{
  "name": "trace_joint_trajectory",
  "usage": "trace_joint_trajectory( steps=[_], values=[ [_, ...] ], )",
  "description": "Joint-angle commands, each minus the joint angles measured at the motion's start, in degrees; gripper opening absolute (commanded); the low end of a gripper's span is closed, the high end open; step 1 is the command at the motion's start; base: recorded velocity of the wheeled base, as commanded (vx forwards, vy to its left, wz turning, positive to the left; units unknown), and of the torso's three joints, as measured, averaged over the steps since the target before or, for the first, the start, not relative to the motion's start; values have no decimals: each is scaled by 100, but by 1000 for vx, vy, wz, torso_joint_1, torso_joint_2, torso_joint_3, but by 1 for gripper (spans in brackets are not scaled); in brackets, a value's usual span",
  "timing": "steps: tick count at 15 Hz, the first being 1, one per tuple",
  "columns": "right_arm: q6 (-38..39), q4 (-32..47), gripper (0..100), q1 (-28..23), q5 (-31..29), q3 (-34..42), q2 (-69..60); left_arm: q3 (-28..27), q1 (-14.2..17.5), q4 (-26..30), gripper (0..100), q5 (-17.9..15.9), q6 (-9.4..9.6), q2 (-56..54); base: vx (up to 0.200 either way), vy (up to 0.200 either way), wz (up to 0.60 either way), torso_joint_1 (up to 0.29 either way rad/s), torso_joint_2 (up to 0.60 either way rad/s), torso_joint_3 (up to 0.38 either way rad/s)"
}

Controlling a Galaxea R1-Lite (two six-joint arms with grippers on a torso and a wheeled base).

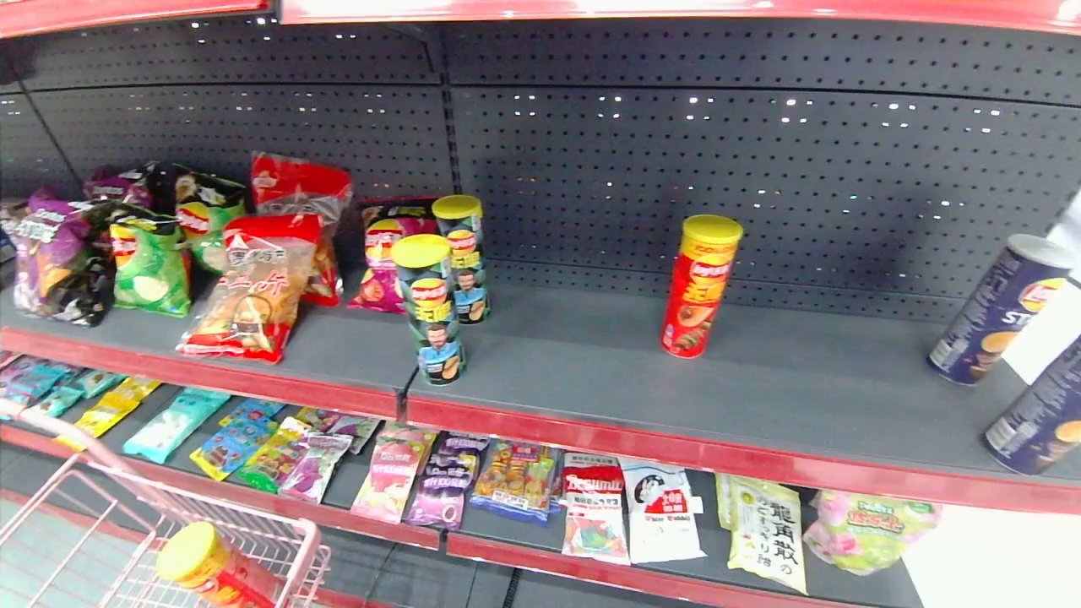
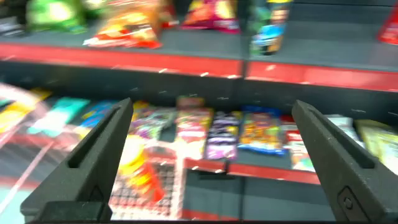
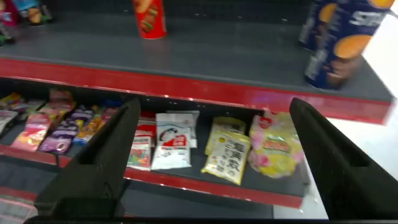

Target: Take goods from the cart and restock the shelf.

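A red can with a yellow lid [image 1: 207,567] lies in the pink wire cart [image 1: 279,540] at the lower left; the left wrist view shows the same can [image 2: 140,177] in the cart. My left gripper [image 2: 211,155] hangs open above and short of the cart, nothing between its fingers. My right gripper [image 3: 214,158] is open too, facing the lower shelf of packets [image 3: 171,143]. On the grey upper shelf [image 1: 591,355] stands a matching red can [image 1: 701,285], also seen as the red can [image 3: 149,17] in the right wrist view.
Two green cans [image 1: 431,308] and several chip bags [image 1: 249,291] fill the upper shelf's left part. Two dark blue cans [image 1: 996,308] stand at its right end. The lower shelf [image 1: 473,540] carries several flat snack packets. Bare shelf lies either side of the red can.
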Motion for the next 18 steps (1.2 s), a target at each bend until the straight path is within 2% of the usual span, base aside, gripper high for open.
trace_joint_trajectory(
  steps=[1, 12, 18],
  values=[
    [-4, 0, 100, 0, -4, 0, 2, 0, -1, 0, 100, -1, -2, 5, 0, 0, 600, 2, -2, 2],
    [-4, 0, 100, 9, 5, 0, 2, 0, -1, 0, 100, -1, -2, 5, 0, 0, 600, 1, 3, 1],
    [-4, 0, 100, 9, 5, 0, 2, 0, -1, 0, 100, -1, -2, 5, 0, 0, 0, 0, 0, 0]
  ],
)
